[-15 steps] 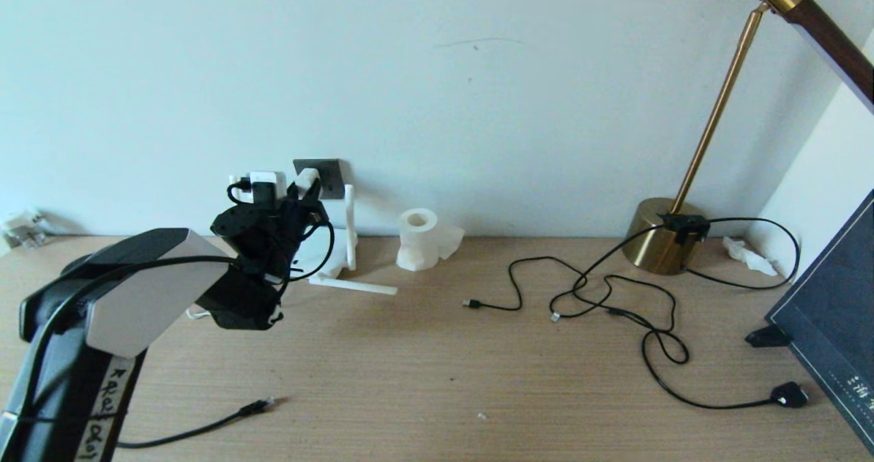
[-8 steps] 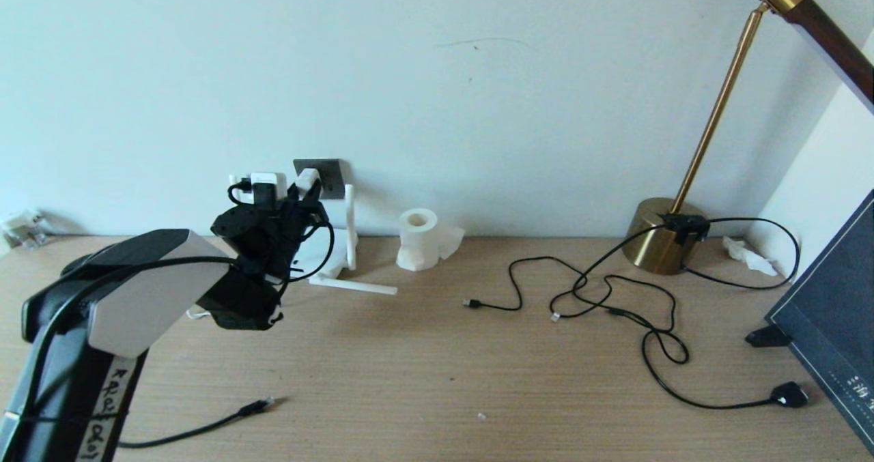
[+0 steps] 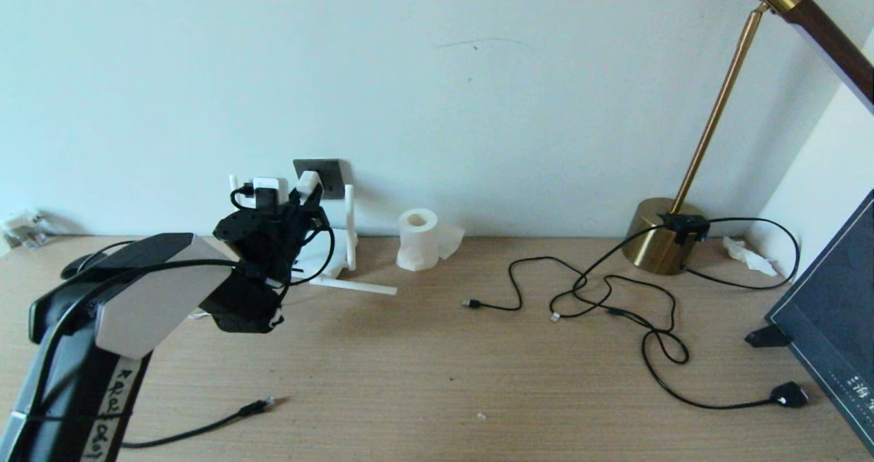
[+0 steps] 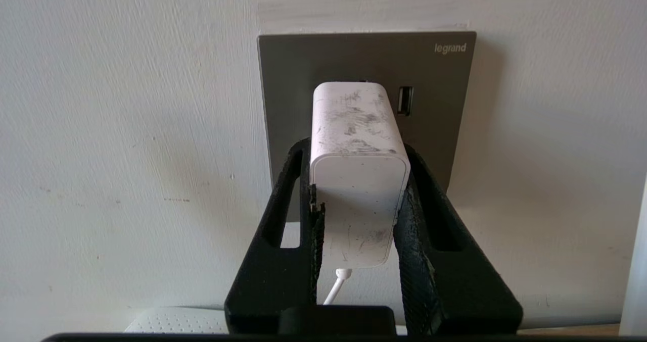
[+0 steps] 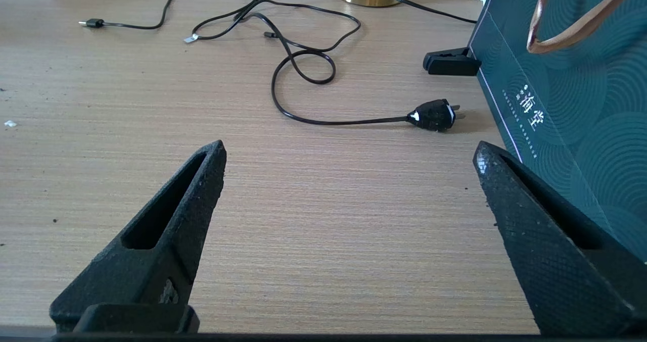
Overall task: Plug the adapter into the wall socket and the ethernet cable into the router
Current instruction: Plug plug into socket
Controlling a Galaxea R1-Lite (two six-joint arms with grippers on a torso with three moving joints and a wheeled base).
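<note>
From the head view we see the left gripper (image 3: 292, 190) raised against the wall, right at the wall socket (image 3: 326, 173), with the adapter (image 3: 307, 181) a small white block at its tip. The router (image 3: 331, 257) sits just below, mostly hidden by the arm, one antenna upright beside the socket. The ethernet cable (image 3: 205, 426) lies on the surface (image 3: 437, 366) near its front edge, plug free, broad bare wood to its right.

The left wrist view gives us what the head cannot: the jaws clamp the adapter (image 4: 358, 173) on both sides, its far end against the grey socket plate (image 4: 366, 59), and its cord hangs down.

In the right wrist view the right gripper (image 5: 349, 160) hovers low over bare wood, jaws spread wide, empty, a dark green box (image 5: 571, 94) close beside one finger.
</note>
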